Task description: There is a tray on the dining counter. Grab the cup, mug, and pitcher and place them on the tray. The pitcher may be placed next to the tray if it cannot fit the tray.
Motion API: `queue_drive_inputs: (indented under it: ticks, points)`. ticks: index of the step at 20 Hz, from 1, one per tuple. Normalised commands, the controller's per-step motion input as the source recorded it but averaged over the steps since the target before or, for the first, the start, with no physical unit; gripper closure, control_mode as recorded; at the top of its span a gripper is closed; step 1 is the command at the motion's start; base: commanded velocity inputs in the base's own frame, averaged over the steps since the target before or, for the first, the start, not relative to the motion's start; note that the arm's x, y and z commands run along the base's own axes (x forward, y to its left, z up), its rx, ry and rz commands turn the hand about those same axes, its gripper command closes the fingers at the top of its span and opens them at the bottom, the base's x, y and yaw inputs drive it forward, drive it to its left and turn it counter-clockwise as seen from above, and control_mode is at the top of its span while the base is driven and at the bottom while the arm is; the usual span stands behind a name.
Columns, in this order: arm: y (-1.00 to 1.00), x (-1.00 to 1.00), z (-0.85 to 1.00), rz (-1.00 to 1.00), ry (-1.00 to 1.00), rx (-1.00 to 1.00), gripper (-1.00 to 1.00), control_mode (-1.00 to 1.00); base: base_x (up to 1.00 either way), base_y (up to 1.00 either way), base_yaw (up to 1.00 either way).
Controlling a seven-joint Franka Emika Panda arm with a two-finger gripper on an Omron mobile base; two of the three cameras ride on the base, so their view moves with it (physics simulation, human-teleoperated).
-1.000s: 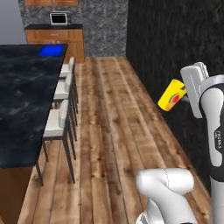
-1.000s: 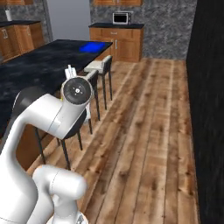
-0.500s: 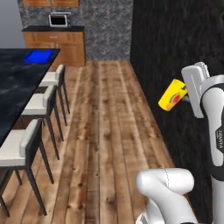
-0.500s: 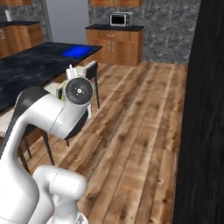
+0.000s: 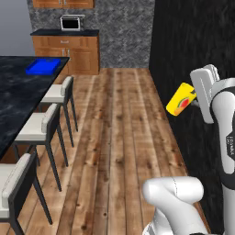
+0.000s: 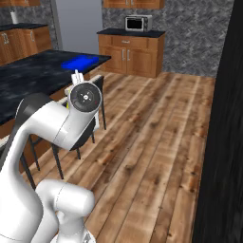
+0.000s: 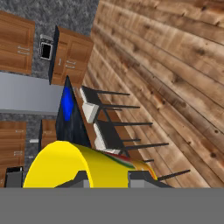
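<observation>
Here the gripper [image 5: 192, 97] pinches the cup [image 5: 180, 99], carried tilted above the floor, well apart from the tray [image 5: 43, 66]; keep it clamped and level it before lowering onto the tray.

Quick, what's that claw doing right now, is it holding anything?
Gripper: shut on the cup, carried tilted above the wood floor.

Flat, even rendered light, sharp throughout, faint soft shadows, no glare.
</observation>
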Motion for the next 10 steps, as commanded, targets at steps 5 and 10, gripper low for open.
queue_drive_inputs:
  ticks: [5,10]
  points:
    - [0.0,0.0,0.0,0.0,0.0,0.0,1.0,1.0,1.0,-0.56,0.14]
    - [0.0,0.0,0.0,0.0,0.0,0.0,1.0,1.0,1.0,-0.69,0.16]
